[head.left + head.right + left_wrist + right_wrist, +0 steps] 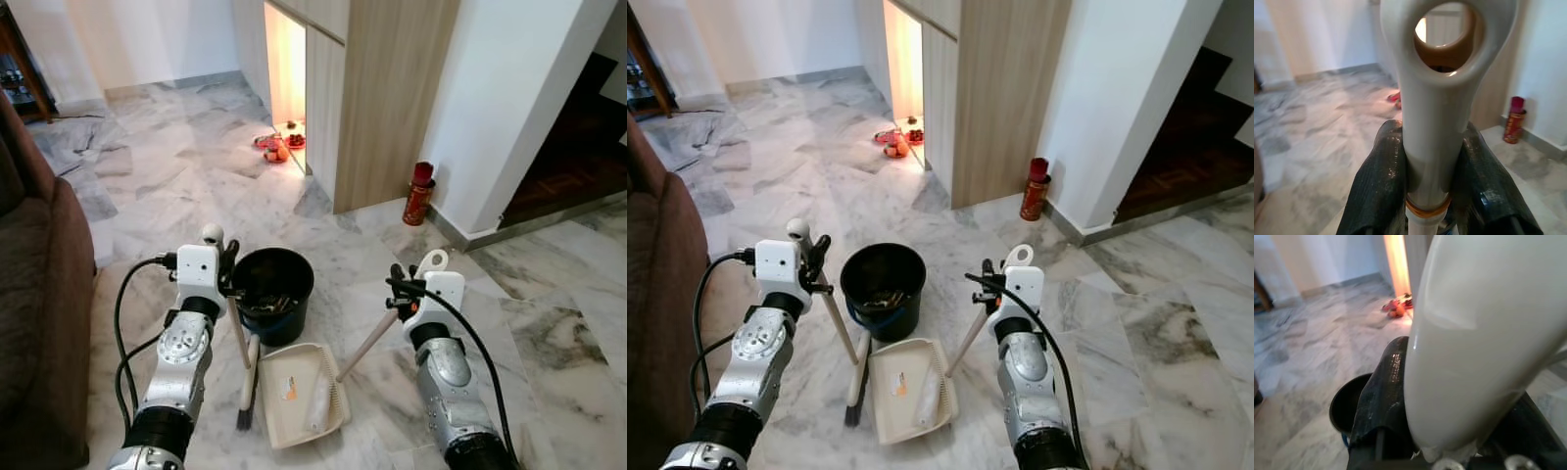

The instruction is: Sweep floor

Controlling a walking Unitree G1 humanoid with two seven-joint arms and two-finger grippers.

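Low in the frame, the left gripper (230,262) holds a broom (242,364) beside a black bucket (272,292); the right gripper (397,292) holds the dustpan (299,394) handle.

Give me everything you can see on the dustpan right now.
The dustpan is cream plastic, lying flat on the marble floor just in front of the black bucket. An orange scrap and a pale crumpled piece lie in its tray. Its long handle slants up to the right gripper, which is shut on it near the looped end. The brush, held by the left gripper, stands by its left edge.
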